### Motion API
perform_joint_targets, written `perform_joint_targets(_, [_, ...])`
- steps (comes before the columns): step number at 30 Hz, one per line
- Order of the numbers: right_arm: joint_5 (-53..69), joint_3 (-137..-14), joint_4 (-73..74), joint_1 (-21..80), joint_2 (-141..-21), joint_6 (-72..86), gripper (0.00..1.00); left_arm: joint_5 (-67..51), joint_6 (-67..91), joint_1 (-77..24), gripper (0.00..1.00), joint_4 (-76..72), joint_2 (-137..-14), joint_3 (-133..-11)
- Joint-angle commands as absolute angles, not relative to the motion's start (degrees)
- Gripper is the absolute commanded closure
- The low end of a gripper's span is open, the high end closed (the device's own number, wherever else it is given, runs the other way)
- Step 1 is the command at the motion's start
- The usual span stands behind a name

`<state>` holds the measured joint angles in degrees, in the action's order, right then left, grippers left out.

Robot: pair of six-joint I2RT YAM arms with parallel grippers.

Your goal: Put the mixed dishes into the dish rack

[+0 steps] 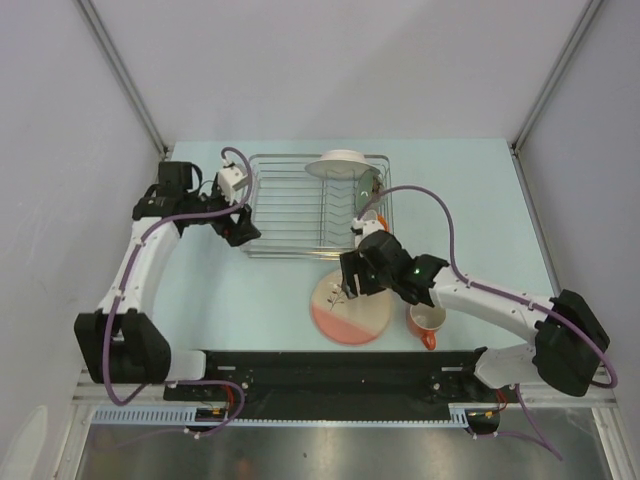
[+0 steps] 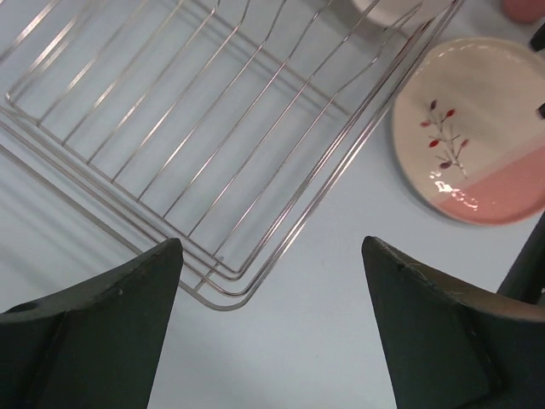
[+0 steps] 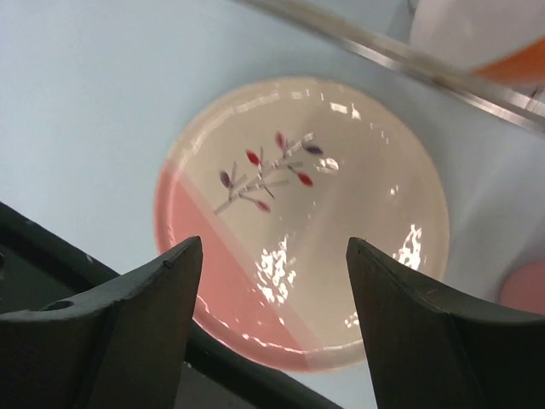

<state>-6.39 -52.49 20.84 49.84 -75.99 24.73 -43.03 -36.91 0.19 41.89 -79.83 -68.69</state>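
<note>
So, closest to me a black strip [image 1: 330,365] runs along the near edge of the light blue table [image 1: 250,300], between the two arm bases. Just beyond it the cream plate [image 1: 350,322] lies flat on the table, with its salmon part turned toward me and a small sprig on the cream part. The orange mug [image 1: 428,322] stands upright just beside the plate on its right, mouth up, white inside, handle toward me. I cannot tell if the two are touching.

The right gripper [image 1: 352,277] hangs over the far edge of the plate. In the right wrist view its jaws stand apart with nothing between them, and the plate fills the gap below.

Beyond the plate is the dish rack [image 1: 300,205], a shallow wire basket sitting flat on the table. The plate and the mug are both outside it. The left gripper [image 1: 243,230] is at the rack's near left corner. Its jaws are also wide apart and hold nothing, and in the left wrist view the rounded wire corner shows lower down between the fingers.

A white and orange dish [image 3: 485,38] shows at the rack's right edge, but I cannot tell if it is inside or outside. At the far side of the rack a white dish [image 1: 340,163] sits within the wires.
</note>
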Motion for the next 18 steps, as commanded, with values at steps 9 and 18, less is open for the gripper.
perform_joint_targets(9, [-20.6,-40.2,17.7,54.4,-76.4,30.4,0.2,-48.9,-37.2,-0.2,0.09,47.0,-73.7,-69.4])
perform_joint_targets(18, [-23.4,-38.5,17.1,54.3,-75.9,31.5,0.18,-48.3,-37.7,-0.2,0.09,46.6,-74.8,-68.4])
